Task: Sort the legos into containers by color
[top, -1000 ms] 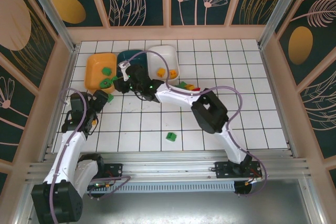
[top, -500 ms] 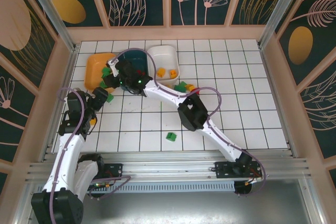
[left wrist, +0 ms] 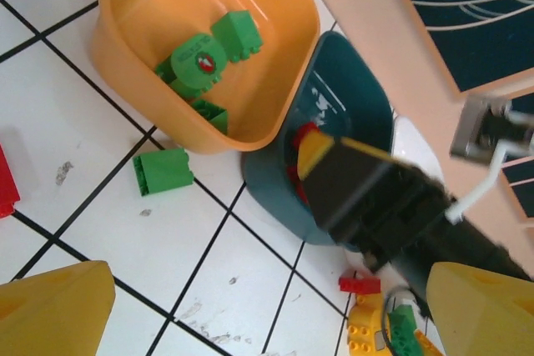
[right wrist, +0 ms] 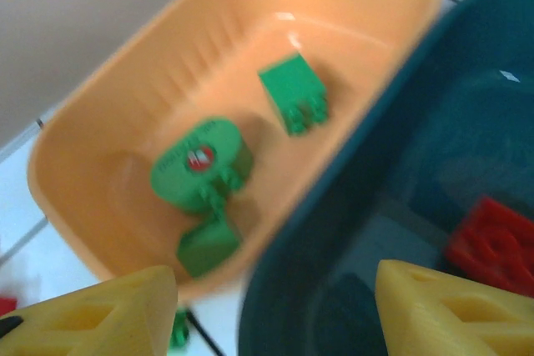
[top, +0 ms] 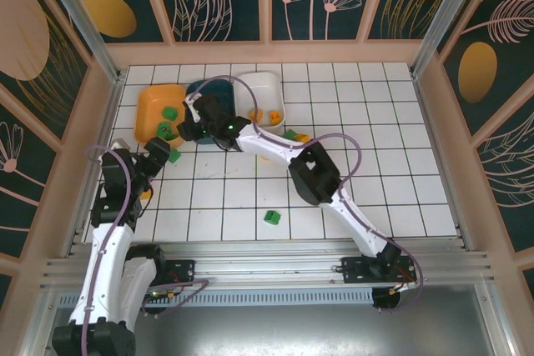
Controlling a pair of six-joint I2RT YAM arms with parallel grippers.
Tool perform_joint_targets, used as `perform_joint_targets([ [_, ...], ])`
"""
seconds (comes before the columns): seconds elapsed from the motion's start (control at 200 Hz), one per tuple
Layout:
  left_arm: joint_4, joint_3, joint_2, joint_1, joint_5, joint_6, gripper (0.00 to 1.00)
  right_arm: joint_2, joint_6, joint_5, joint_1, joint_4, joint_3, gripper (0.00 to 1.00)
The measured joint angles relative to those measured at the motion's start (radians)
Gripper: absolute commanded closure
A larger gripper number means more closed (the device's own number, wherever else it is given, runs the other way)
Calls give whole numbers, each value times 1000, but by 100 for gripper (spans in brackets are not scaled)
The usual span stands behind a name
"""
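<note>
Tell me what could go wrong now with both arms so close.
1. The right gripper hangs open above the adjoining rims of the orange tray and the teal tray; lowering could push a tray.
2. The left gripper, open near the green brick on the tiles, has the right arm just ahead; reaching forward may hit it.

In the left wrist view the blurred right arm [left wrist: 375, 202] covers part of the teal tray [left wrist: 350, 97]. In the right wrist view a red brick [right wrist: 494, 243] is cut by the right edge, blurred.
</note>
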Motion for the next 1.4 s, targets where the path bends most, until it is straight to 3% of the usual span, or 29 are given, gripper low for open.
perform_joint_targets([
  [0.16,-11,-30,26,0,-107,-47,9,-300,27,19,-15,124,-389,36],
  [0.25,-26,-35,90,0,-183,-125,5,-451,43,30,-34,187,-553,36],
  [0.53,-187,101,461,0,-381,-428,1,-682,75,66,-114,209,-844,36],
  [0.916,-280,327,837,0,-485,-581,3,-686,79,119,-119,63,-858,38],
  [1.396,-321,433,978,0,-541,-561,20,-668,71,206,-74,-72,-726,38],
])
